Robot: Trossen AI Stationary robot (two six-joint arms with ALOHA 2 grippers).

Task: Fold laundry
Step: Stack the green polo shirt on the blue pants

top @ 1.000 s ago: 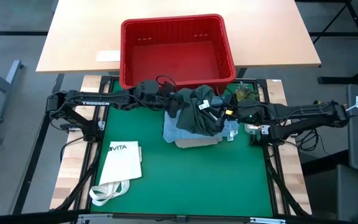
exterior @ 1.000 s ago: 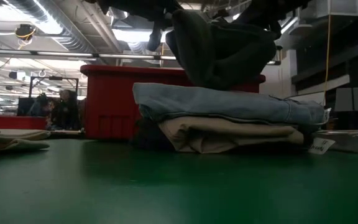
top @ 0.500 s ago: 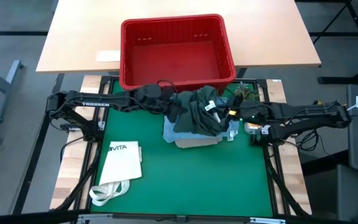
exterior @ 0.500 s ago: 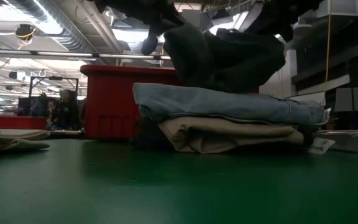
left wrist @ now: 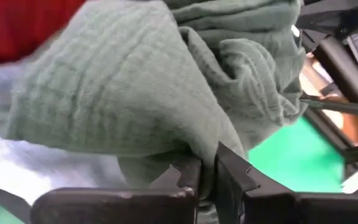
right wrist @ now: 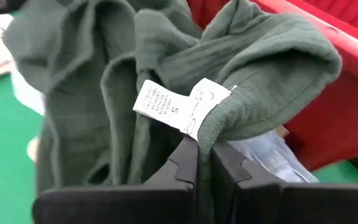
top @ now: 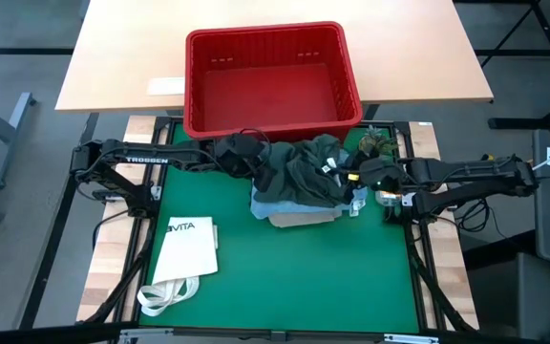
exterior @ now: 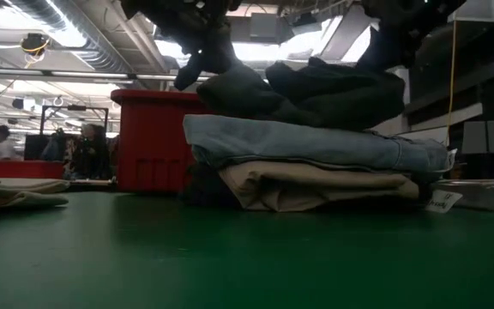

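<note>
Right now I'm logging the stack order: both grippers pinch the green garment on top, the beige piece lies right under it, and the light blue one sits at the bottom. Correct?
Not quite. The low view shows the light blue piece directly under the green garment and the beige piece at the bottom. The left gripper and right gripper do both pinch the green garment.

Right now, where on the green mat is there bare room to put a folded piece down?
Free: the mat in front of the stack, right of the tote bag. Crowded: the far edge by the red basket, where both grippers pinch the green garment.
</note>
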